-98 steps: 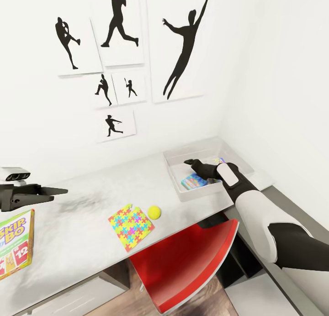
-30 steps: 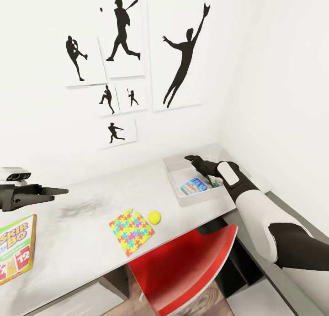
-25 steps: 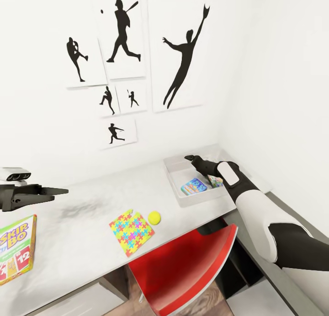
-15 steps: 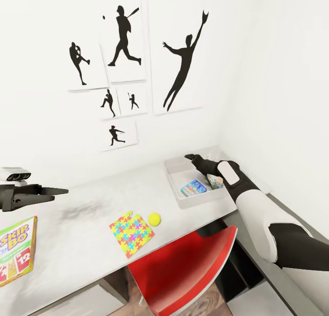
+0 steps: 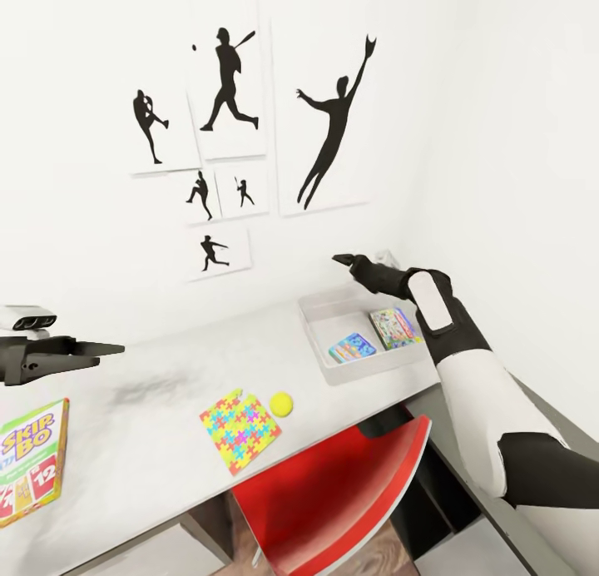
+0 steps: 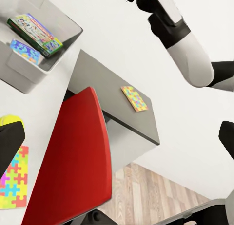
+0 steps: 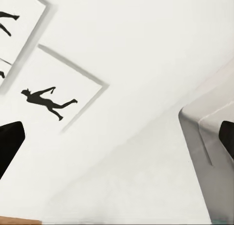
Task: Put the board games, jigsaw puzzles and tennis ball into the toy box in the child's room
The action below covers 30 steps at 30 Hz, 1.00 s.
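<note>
The grey toy box [image 5: 320, 355] stands at the right end of the white table [image 5: 150, 426]. It holds a light blue board game [image 5: 352, 347] and a green-edged board game [image 5: 393, 326]. My right gripper [image 5: 341, 260] hovers open above the box's far side, holding nothing. A jigsaw puzzle [image 5: 240, 418] and the tennis ball [image 5: 281, 403] lie mid-table. A Skip-Bo board game [image 5: 29, 459] lies at the near left. My left gripper [image 5: 112, 349] hangs open over the table's left part. In the left wrist view a second jigsaw puzzle [image 6: 134, 98] rests on the lower grey cabinet [image 6: 97, 74].
A red chair [image 5: 333, 484] is tucked under the table's front edge, below the puzzle and ball. The walls meet in a corner right behind the toy box, and athlete-silhouette pictures [image 5: 225, 85] hang above the table. Wood floor [image 6: 161, 200] shows beyond the cabinet.
My right gripper has lifted up and back out of the toy box, uncovering the green-edged game lying inside. The head view has shifted slightly. The left arm has stayed put.
</note>
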{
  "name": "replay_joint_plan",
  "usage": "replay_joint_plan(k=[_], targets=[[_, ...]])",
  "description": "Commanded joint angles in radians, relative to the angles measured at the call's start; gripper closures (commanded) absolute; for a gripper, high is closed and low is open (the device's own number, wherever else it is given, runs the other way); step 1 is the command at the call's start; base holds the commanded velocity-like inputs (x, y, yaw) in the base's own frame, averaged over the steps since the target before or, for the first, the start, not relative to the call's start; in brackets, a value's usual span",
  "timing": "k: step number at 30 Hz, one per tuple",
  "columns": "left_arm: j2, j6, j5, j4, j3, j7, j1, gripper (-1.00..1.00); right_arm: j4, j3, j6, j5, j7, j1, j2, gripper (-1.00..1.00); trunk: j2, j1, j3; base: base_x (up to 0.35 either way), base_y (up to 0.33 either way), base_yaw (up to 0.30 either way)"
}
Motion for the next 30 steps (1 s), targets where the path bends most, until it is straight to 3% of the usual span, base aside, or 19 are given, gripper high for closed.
replay_joint_plan(k=[1,6,13,18,22,30], targets=[[0.001,0.011,-0.001,0.001,-0.001,-0.004,-0.001,-1.00,-0.025,-0.003,0.032,0.005,0.003,0.010,0.000,-1.00,-0.002,0.001,0.000,0.000,0.000,0.000],[0.001,0.011,-0.003,0.003,-0.001,-0.004,-0.001,-1.00,-0.062,-0.011,0.092,0.003,0.002,0.036,-0.008,-1.00,-0.002,0.001,0.008,0.000,0.000,0.000],[0.001,0.011,-0.005,0.006,-0.002,-0.004,-0.001,-1.00,-0.075,-0.019,0.163,-0.007,0.005,0.074,-0.074,-1.00,-0.002,0.001,0.014,0.000,0.000,0.000],[0.001,0.011,-0.005,0.006,-0.002,-0.004,-0.001,-1.00,-0.090,-0.027,0.242,-0.009,0.009,0.092,-0.104,-1.00,-0.002,0.001,0.015,0.000,0.000,0.000],[0.001,0.011,-0.006,0.007,-0.003,-0.004,-0.001,-1.00,-0.173,-0.049,0.302,-0.010,0.012,0.150,-0.125,-1.00,-0.002,0.001,0.015,0.000,0.000,0.000],[0.001,0.011,-0.013,0.008,-0.003,-0.004,-0.001,-1.00,-0.386,-0.103,0.320,-0.014,0.014,0.274,-0.169,-1.00,-0.002,0.001,0.010,0.000,0.000,0.000]])
